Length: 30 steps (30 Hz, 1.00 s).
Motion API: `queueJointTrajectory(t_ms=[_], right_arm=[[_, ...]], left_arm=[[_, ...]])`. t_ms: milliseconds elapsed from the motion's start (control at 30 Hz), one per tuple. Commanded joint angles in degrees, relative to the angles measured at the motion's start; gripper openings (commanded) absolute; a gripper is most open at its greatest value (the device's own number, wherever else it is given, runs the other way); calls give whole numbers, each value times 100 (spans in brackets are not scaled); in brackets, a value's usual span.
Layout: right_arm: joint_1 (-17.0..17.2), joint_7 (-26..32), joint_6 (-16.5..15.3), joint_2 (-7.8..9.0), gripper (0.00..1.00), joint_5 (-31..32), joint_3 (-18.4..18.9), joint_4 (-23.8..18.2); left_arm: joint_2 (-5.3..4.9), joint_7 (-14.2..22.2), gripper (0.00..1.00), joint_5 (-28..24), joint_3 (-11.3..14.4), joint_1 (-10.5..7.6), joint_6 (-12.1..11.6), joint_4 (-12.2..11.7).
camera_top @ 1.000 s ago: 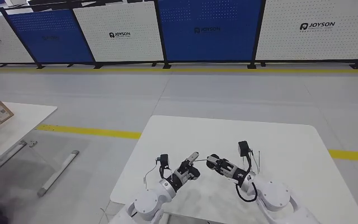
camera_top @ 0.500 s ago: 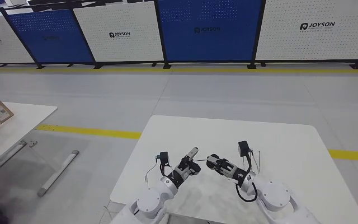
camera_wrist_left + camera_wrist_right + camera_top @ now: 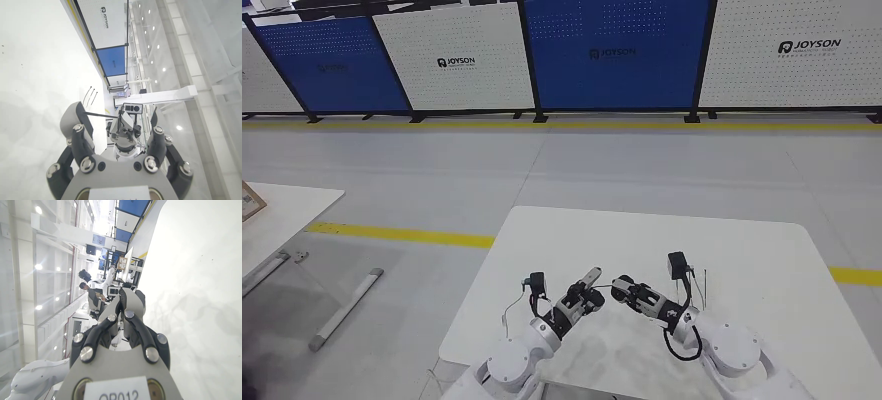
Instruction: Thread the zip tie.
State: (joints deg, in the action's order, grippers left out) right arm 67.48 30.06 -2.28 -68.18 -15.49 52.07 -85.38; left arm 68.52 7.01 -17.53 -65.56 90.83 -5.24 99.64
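Observation:
A thin black zip tie (image 3: 100,115) sticks out sideways from my right gripper (image 3: 118,121), which is shut on one end of it. Its free end touches the inner pad of one of my left gripper's fingers (image 3: 83,115). My left gripper (image 3: 118,112) is open and faces the right one tip to tip. From above, the left gripper (image 3: 589,280) and right gripper (image 3: 619,289) meet just over the front part of the white table (image 3: 722,240). In the right wrist view the right gripper (image 3: 122,296) has its fingers pressed together; the tie is hard to make out there.
Three spare black zip ties (image 3: 90,95) lie side by side on the table beyond the right arm, also visible from above as the spare ties (image 3: 700,285). Another white table (image 3: 282,210) stands off to the left across the floor.
My left arm has crept slightly toward the right gripper. The right arm has kept still with the zip tie.

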Motion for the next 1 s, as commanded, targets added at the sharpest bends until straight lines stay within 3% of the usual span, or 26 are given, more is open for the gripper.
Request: queueJointTrajectory(t_ms=[0, 33, 500, 533, 567, 600, 667, 700, 800, 967], right_arm=[[0, 0, 0, 0, 0, 0, 0, 0], [0, 0, 0, 0, 0, 0, 0, 0], [0, 0, 0, 0, 0, 0, 0, 0], [0, 0, 0, 0, 0, 0, 0, 0], [0, 0, 0, 0, 0, 0, 0, 0], [0, 0, 0, 0, 0, 0, 0, 0], [0, 0, 0, 0, 0, 0, 0, 0], [0, 0, 0, 0, 0, 0, 0, 0], [0, 0, 0, 0, 0, 0, 0, 0], [0, 0, 0, 0, 0, 0, 0, 0]], left_arm=[[-4, 28, 4, 10, -12, 11, 5, 8], [-5, 39, 0, 16, -17, 18, 14, 12], [-6, 51, 0, 161, -10, 18, 106, 15], [-6, 59, 12, 158, -8, 19, 111, 19], [-6, 64, 52, 156, -8, 20, 115, 25], [-7, 71, 65, 159, -12, 23, 115, 34], [-9, 81, 63, 167, -22, 35, 97, 52], [-10, 84, 49, 172, -27, 44, 85, 60], [-15, 113, 35, 197, -46, 60, 79, 65], [-19, 140, 25, 191, -65, 66, 110, 54]])
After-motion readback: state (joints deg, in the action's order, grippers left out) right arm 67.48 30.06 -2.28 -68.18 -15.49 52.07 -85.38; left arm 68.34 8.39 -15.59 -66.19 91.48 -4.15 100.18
